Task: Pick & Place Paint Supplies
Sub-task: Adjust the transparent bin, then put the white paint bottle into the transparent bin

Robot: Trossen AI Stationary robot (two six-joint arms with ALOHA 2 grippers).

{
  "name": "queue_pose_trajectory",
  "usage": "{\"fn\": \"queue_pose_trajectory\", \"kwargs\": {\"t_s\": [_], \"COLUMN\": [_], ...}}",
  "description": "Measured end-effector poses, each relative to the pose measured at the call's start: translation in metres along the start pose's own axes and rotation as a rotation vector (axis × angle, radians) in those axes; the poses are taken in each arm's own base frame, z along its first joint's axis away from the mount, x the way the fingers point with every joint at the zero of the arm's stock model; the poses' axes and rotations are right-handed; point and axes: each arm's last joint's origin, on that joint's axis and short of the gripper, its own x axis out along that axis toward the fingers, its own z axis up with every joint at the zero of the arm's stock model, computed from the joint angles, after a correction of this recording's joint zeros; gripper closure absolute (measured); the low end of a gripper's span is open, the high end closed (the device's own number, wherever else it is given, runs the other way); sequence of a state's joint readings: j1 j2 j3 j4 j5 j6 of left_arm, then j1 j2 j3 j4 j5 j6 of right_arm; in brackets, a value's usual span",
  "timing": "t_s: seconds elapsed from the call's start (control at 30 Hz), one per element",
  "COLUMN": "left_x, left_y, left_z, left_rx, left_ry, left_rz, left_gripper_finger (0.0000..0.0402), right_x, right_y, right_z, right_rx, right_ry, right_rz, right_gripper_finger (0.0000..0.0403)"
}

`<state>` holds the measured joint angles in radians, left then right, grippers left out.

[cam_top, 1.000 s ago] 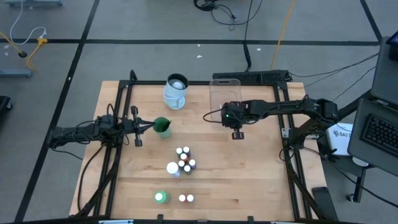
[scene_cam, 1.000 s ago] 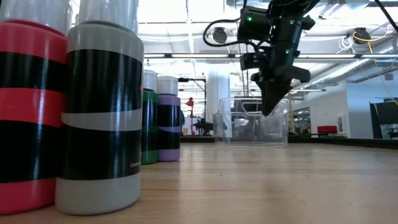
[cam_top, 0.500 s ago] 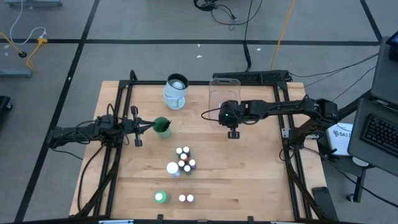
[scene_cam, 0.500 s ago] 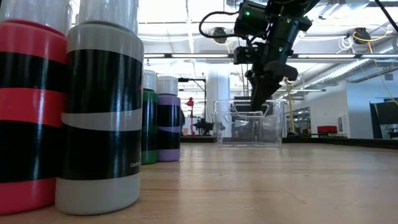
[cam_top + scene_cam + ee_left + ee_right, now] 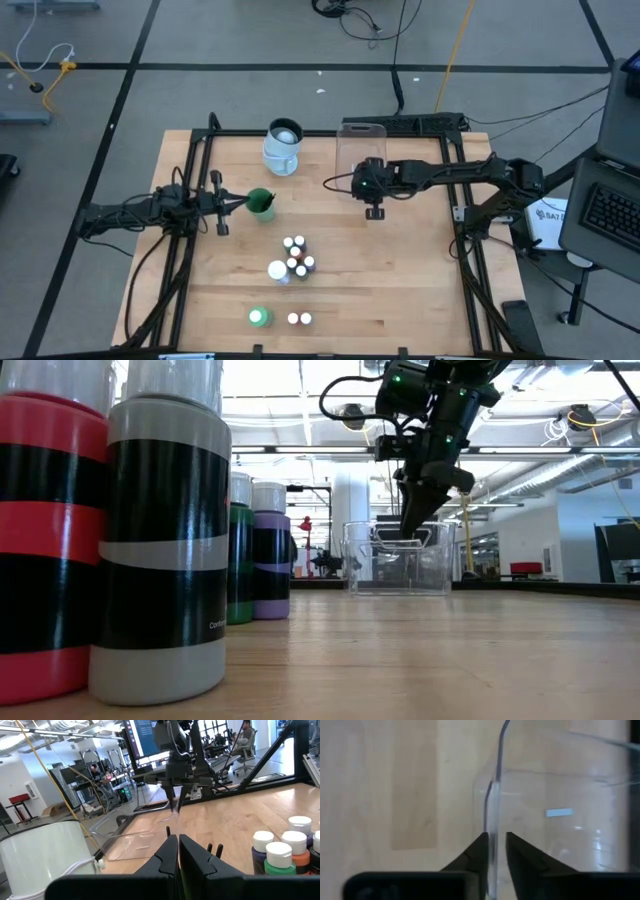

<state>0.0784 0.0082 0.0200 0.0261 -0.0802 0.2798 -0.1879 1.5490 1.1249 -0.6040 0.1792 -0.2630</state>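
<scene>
Right wrist view: right gripper (image 5: pixel 492 851) straddles the clear tray (image 5: pixel 555 815) wall, fingers narrowly parted.
Paint bottles (image 5: pixel 295 256) cluster mid-worktop (image 5: pixel 400 290); light, rigid, smooth-sided, probably best pinched at the cap. Left gripper (image 5: pixel 243 203) clenched.

From overhead we look down at a slant on the whole bench (image 5: pixel 400 300). Our low camera sits at bench height beside the paint bottles (image 5: pixel 160 550), facing the clear tray (image 5: pixel 400 557). Each wrist camera looks past its own pincer; all four views share that tray.
</scene>
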Motion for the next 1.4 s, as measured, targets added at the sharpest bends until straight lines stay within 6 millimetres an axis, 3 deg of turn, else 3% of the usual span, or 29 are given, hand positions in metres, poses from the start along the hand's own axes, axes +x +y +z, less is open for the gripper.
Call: {"fn": "queue_pose_trajectory", "kwargs": {"t_s": [0.3, 0.47, 0.63, 0.9, 1.23, 1.4], "left_x": [0.000, 0.000, 0.001, 0.001, 0.001, 0.001], "left_y": [0.000, 0.000, 0.000, 0.000, 0.000, 0.000], "left_z": [0.000, 0.000, -0.001, -0.001, -0.001, -0.001], "left_rx": [-0.002, -0.003, -0.003, -0.001, 0.002, 0.002], "left_ry": [0.001, 0.006, 0.012, 0.012, 0.016, 0.017], "left_rz": [0.001, 0.006, 0.012, 0.010, 0.020, 0.020], "left_gripper_finger": [0.0380, 0.0380, 0.0380, 0.0380, 0.0380, 0.0380], "right_x": [-0.034, -0.065, -0.079, -0.074, -0.056, -0.034], "right_y": [-0.002, 0.000, 0.021, 0.071, 0.095, 0.100], "right_z": [0.009, 0.017, 0.034, 0.074, 0.132, 0.155], "right_rx": [-0.004, 0.054, 0.045, -0.122, -0.175, -0.199], "right_ry": [-0.121, -0.320, -0.510, -0.820, -0.890, -0.920], "right_rz": [-0.054, -0.030, 0.062, 0.133, 0.419, 0.555], "right_gripper_finger": [0.0230, 0.0210, 0.0210, 0.0206, 0.0200, 0.0200]}}
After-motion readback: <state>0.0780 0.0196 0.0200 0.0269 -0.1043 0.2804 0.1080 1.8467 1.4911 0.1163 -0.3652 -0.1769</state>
